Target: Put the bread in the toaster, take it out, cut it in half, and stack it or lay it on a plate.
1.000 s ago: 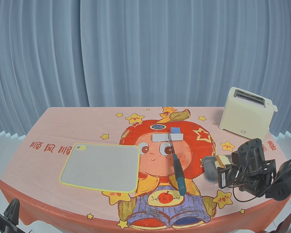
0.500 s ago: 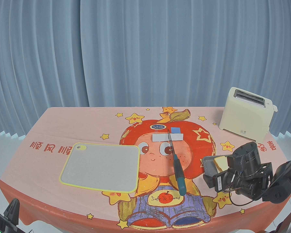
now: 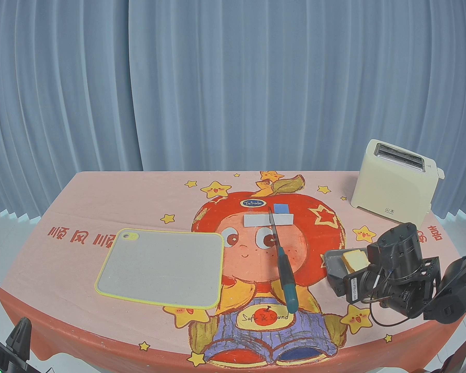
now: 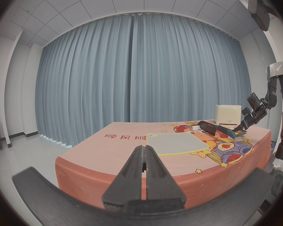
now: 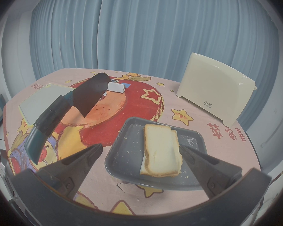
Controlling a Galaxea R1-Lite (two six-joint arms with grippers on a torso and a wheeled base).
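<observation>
Over the last second the right gripper (image 5: 140, 148) dipped a little toward the knife (image 3: 285, 270) and the near table edge, then came partly back, and more of the bread (image 5: 162, 151) now shows past it in the head view; nothing else on the table has shifted. Its dark, wedge-shaped fingers (image 5: 81, 160) are spread wide, one on either side of the bread. The bread lies flat between them, its crust just beside one fingertip and well apart from the other. It is pale and soft-looking with a thin brown crust. The tray is a shallow grey dish with rounded corners, speckled with crumbs. Beyond the fingers stands the toaster (image 3: 396, 182), a smooth cream box with rounded edges. The knife has a dark blade and a teal handle. The cutting board (image 3: 163, 268) is matte grey with a yellow-green rim. The left gripper (image 4: 144, 148) hangs off the table's near corner, its fingers pressed together on nothing.
</observation>
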